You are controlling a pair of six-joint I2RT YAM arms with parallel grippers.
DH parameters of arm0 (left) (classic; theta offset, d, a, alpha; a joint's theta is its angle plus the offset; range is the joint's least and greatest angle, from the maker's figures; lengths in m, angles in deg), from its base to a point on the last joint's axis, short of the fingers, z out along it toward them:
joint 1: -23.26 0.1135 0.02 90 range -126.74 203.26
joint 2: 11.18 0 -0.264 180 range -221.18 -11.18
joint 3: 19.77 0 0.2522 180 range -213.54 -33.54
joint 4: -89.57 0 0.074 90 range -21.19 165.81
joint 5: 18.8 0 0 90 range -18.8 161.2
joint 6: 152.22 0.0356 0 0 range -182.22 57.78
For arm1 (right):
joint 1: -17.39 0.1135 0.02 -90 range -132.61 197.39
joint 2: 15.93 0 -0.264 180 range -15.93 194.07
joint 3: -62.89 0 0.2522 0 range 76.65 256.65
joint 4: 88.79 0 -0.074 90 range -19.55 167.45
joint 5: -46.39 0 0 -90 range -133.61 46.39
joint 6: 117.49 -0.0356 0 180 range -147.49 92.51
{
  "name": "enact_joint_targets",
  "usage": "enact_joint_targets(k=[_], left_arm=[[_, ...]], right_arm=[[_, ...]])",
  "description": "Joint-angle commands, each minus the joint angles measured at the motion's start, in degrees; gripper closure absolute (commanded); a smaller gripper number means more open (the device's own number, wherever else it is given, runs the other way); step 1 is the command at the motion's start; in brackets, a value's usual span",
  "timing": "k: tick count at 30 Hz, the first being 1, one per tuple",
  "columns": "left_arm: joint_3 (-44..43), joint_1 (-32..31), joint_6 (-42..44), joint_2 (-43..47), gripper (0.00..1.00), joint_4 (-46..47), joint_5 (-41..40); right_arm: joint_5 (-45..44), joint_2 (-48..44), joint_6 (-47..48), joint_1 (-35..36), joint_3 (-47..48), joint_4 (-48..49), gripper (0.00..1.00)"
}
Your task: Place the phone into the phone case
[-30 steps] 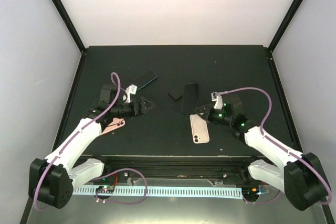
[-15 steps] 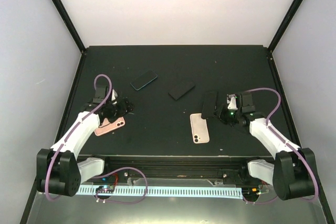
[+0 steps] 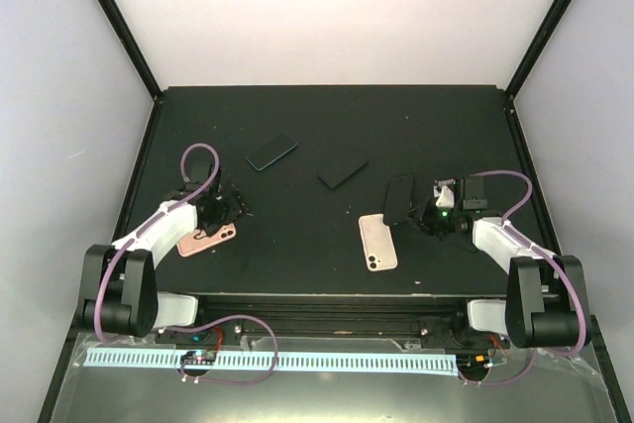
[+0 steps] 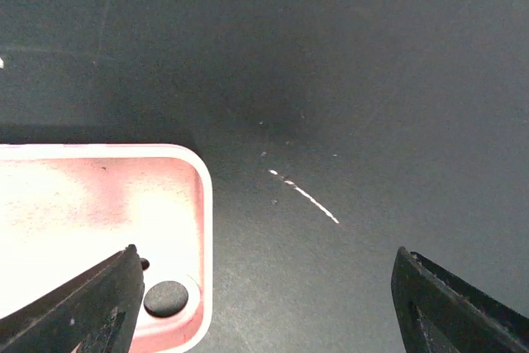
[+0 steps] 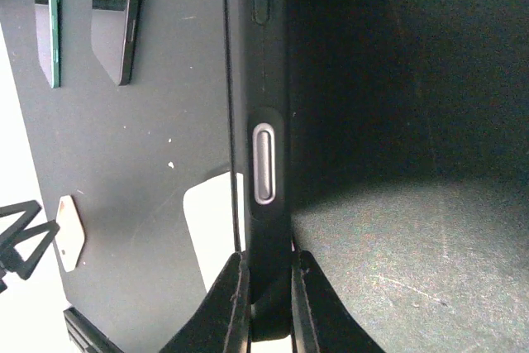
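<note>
Right end effector (image 5: 269,269) pinching black phone (image 5: 258,80), perhaps cased

you view the whole matte black table (image 3: 297,116) from above-behind; wrist cameras sit close, the left sharing its glossy pink case (image 4: 91,204).
</note>
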Motion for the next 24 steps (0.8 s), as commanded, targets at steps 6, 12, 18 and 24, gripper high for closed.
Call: enact_joint_targets(k=[6,12,18,24], left_arm=[[1.9,0.4,-1.6,-5.3,0.19,6.9,2.2],[3.1,-0.1,-2.0,-6.8,0.20,9.2,4.2],[4.4,-1.9,-3.7,-8.0,0.20,11.8,7.2],[3.3,-3.3,-5.9,-9.6,0.21,13.7,9.1]], right_arm=[[5.1,-2.0,1.1,-2.2,0.4,2.5,0.98],[1.1,-3.8,2.0,-2.8,1.5,0.1,0.98],[-1.1,-2.5,3.0,-3.5,1.5,-0.3,0.97],[0.8,1.9,3.9,-7.0,0.5,2.0,0.94]])
